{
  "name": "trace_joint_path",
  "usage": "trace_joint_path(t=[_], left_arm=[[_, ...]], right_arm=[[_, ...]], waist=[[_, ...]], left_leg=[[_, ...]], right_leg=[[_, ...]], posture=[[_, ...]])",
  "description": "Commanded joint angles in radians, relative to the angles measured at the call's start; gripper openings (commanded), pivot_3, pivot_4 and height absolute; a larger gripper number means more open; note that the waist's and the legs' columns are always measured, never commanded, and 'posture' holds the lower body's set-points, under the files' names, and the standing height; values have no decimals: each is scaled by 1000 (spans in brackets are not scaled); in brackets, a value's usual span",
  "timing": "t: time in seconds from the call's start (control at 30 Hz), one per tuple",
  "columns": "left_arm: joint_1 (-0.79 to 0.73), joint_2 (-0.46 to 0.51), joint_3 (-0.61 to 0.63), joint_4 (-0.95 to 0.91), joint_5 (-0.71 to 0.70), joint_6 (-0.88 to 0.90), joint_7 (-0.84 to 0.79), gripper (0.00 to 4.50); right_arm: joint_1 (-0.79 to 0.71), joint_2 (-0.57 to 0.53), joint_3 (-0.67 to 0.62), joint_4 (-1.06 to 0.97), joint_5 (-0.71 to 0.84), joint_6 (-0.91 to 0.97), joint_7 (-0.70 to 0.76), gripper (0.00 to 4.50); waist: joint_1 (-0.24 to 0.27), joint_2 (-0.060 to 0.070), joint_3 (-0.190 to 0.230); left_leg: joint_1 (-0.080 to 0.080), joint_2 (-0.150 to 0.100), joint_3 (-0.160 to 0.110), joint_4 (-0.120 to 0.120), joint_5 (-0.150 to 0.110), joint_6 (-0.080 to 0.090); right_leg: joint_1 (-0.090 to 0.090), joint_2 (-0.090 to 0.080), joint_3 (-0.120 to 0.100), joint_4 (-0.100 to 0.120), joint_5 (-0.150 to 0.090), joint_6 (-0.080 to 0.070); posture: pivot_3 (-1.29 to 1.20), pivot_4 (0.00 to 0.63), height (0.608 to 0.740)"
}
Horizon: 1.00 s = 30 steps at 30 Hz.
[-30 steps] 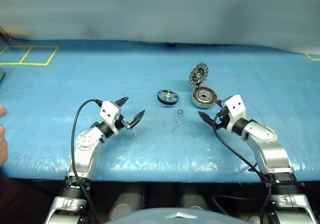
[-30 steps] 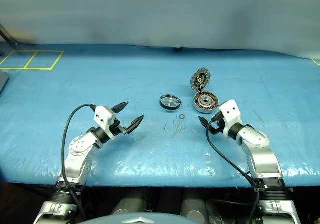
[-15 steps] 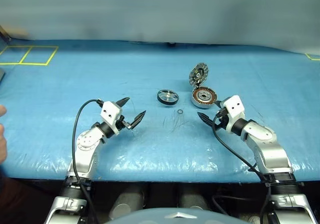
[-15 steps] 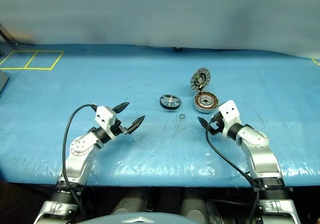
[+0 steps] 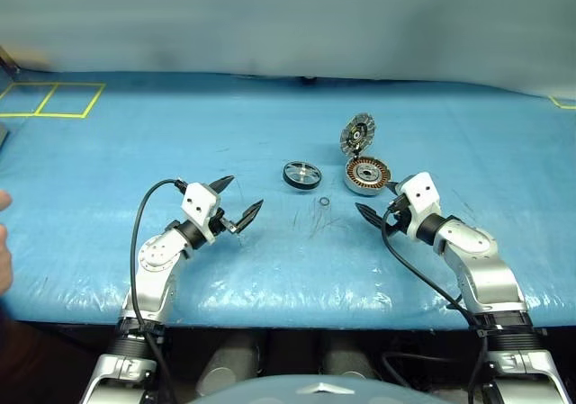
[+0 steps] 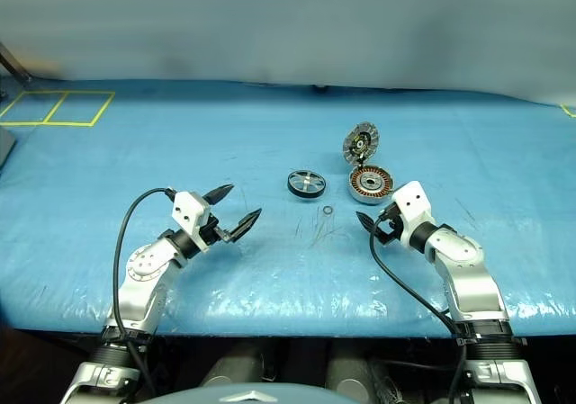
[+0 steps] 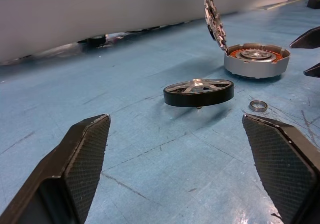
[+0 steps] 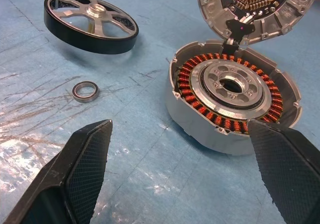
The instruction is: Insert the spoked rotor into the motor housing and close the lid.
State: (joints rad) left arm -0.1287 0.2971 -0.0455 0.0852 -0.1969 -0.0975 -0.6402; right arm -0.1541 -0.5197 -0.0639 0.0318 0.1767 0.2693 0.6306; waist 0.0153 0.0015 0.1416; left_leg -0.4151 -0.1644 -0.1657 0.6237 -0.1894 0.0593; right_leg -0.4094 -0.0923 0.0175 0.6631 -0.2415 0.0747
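Spoked rotor (image 5: 301,174) beside motor housing (image 5: 366,175)

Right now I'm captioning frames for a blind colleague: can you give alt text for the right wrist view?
An open motor housing with copper windings sits on a blue table, its ribbed lid hinged upright behind it. A black spoked rotor and a small ring lie beside it, framed by the open right claw.

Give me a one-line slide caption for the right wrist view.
Open right claw faces a silver-grey round motor housing, its ribbed lid upright; black spoked rotor and small ring beside.
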Motion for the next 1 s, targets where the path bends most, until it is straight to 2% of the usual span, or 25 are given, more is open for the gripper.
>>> trace_joint_path(t=[0.03,0.4,0.5,0.6,0.7,0.8,1.0], left_arm=[[-11,-2,3,-6,2,-25,2,4500],[-8,-5,2,-8,2,-28,8,4500],[1,-8,-3,-10,3,-29,7,4500],[-3,-8,-8,-5,4,-26,4,4500],[-10,-9,-12,1,6,-27,1,4500],[-17,-15,-19,6,11,-30,1,4500],[4,-16,-18,-8,11,-34,11,4500]], right_arm=[[-22,-7,-8,-14,2,-16,2,4496],[-30,-39,12,-23,-29,0,20,4496],[-65,-158,73,-30,-134,16,62,4496],[-162,-254,163,14,-222,5,135,4496],[-258,-291,242,71,-281,-23,202,4496],[-403,-297,350,175,-374,-80,285,4496],[-562,-263,439,343,-454,-172,341,4496]], waist=[[0,0,0],[0,0,0],[1,0,0],[-4,1,0],[-7,0,0],[-10,0,0],[-4,0,1]], left_leg=[[0,0,0,0,0,0],[0,0,0,0,0,0],[0,0,0,1,0,0],[-1,0,1,1,0,0],[0,1,1,2,0,0],[-1,1,1,2,0,0],[-3,0,1,3,1,-2]], right_leg=[[0,0,0,0,0,0],[0,0,0,0,0,0],[0,0,0,0,0,0],[0,0,-2,0,0,1],[1,0,-2,0,0,1],[0,0,-2,0,0,0],[0,-1,-2,-3,1,1]], posture=[[0,150,740],[0,150,740],[0,150,740],[0,150,740],[0,150,740],[0,150,740],[0,150,740]])
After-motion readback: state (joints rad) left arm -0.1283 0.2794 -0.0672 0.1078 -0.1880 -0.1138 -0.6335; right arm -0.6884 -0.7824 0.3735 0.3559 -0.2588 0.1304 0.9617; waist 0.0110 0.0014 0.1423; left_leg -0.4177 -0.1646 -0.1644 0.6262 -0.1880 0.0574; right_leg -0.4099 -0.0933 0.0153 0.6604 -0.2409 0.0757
